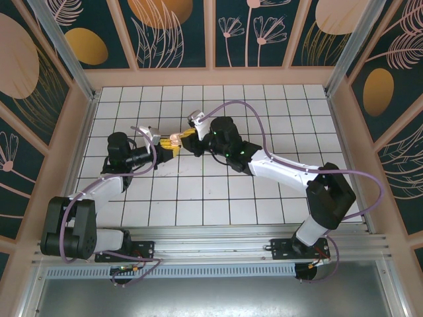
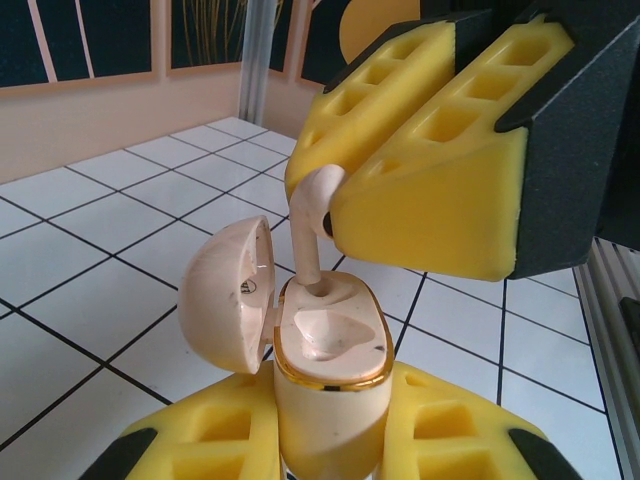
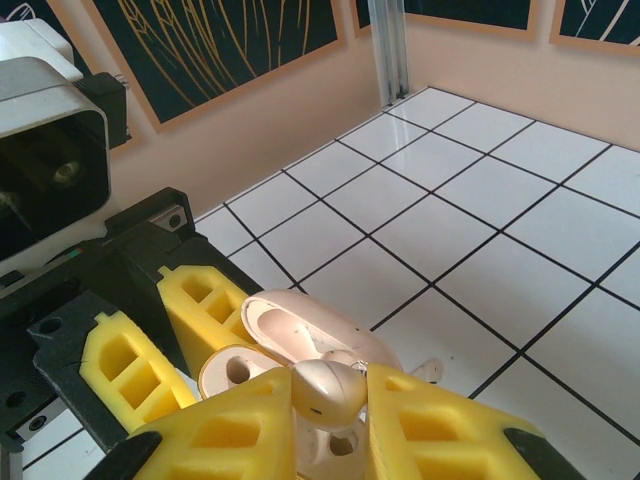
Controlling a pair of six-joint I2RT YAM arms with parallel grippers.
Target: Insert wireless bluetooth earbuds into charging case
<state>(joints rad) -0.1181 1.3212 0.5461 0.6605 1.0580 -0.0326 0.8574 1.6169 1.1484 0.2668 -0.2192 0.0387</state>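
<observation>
My left gripper (image 2: 330,425) is shut on the beige charging case (image 2: 330,335), holding it upright with its lid (image 2: 225,300) swung open to the left. A pale beige earbud (image 2: 312,225) hangs above it, stem down, with the stem tip in the case's far socket. My right gripper (image 3: 330,410) is shut on that earbud's head (image 3: 330,392); its yellow fingers (image 2: 430,150) show at the upper right of the left wrist view. From the top, both grippers (image 1: 168,146) (image 1: 186,137) meet at the case (image 1: 174,139). A second pale earbud (image 3: 426,371) lies on the tile beyond the case.
The floor is white tile (image 1: 264,112) with dark grout, boxed in by peach walls (image 1: 218,78) and aluminium corner posts (image 3: 392,50). The left arm's wrist camera housing (image 3: 40,150) sits close to my right gripper on its left.
</observation>
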